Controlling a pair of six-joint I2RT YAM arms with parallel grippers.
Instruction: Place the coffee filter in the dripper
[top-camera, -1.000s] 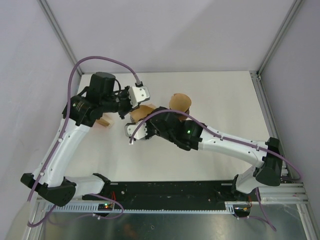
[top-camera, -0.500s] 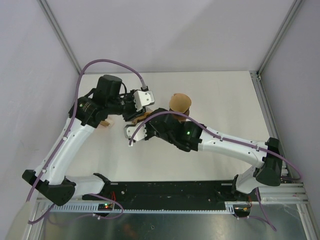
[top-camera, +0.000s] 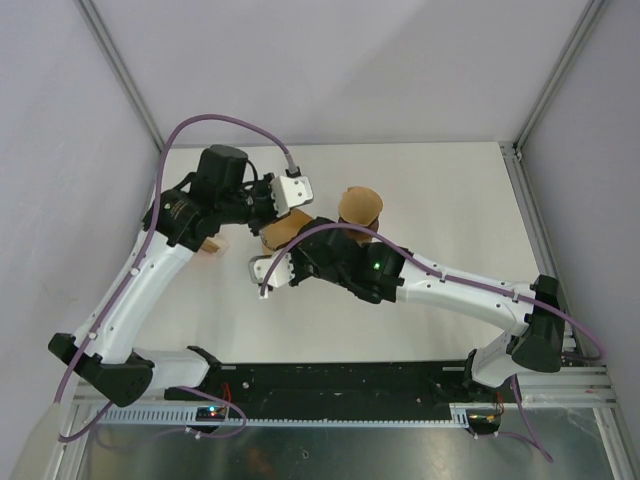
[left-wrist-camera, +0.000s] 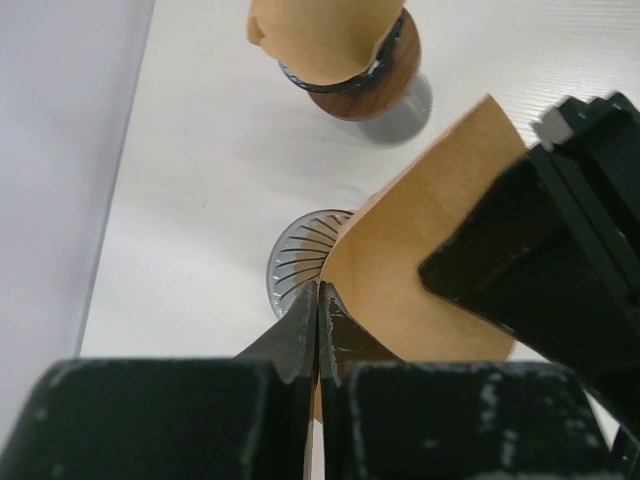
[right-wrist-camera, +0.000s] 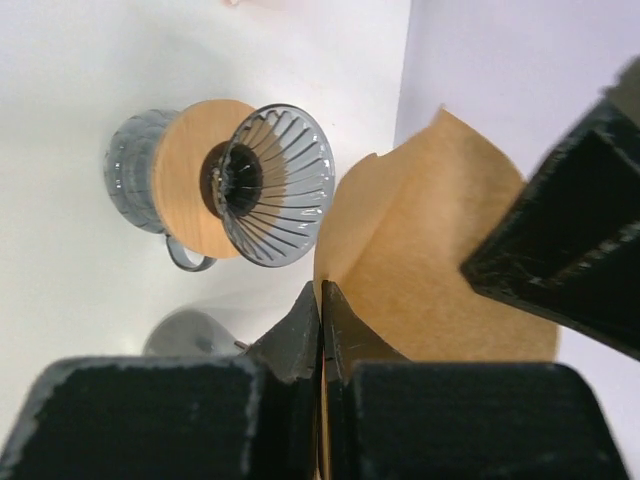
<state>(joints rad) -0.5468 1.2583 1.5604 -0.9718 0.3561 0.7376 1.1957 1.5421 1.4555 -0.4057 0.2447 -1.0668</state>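
Observation:
A brown paper coffee filter (top-camera: 284, 229) hangs in the air between both grippers. My left gripper (left-wrist-camera: 319, 290) is shut on one edge of it (left-wrist-camera: 420, 270). My right gripper (right-wrist-camera: 321, 290) is shut on another edge (right-wrist-camera: 420, 240). The glass ribbed dripper (left-wrist-camera: 296, 262), with a wooden collar and a grey handle, stands on the table just beyond and below the filter. In the right wrist view it (right-wrist-camera: 270, 180) sits to the upper left of the filter. In the top view the arms and the filter hide it.
A wooden-collared holder on a grey base, filled with brown filters (top-camera: 360, 206), stands right of the grippers and shows in the left wrist view (left-wrist-camera: 345, 65). A small tan object (top-camera: 207, 244) lies under the left arm. The left wall is close.
My left gripper has moved a little to the right, towards the right gripper, with the filter held in it. The right arm has hardly moved.

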